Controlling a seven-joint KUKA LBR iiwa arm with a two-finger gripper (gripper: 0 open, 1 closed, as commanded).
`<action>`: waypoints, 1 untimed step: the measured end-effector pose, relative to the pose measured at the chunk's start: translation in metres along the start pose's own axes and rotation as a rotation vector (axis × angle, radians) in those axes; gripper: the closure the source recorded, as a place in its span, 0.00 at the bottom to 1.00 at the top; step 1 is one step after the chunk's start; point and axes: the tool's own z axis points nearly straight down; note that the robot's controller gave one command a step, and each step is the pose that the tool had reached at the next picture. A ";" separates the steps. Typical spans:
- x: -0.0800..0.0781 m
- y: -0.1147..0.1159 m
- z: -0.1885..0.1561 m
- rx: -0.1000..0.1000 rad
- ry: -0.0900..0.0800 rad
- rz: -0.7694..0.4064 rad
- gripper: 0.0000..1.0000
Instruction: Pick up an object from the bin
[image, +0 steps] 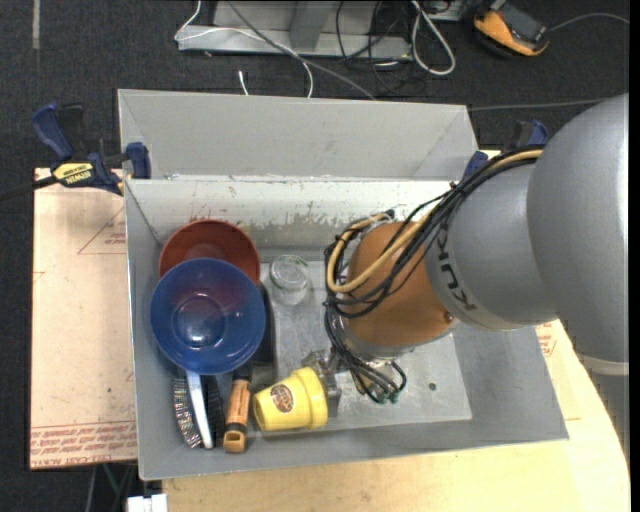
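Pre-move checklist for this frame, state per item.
1. Gripper down in the bin, beside the yellow jar: ok.
2. Jar gripped: cannot tell, the arm covers it.
3. Jar on its side, nothing on top: ok.
4. Brown-handled tool close against the jar's left end: not ok, may drag.
5. Glass and blue bowl apart from gripper: ok.

Robot lab: grey metal bin (300, 140), floor cables (436, 68), KUKA arm (570, 220).
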 end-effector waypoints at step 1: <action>-0.010 -0.025 -0.041 0.016 -0.019 -0.175 1.00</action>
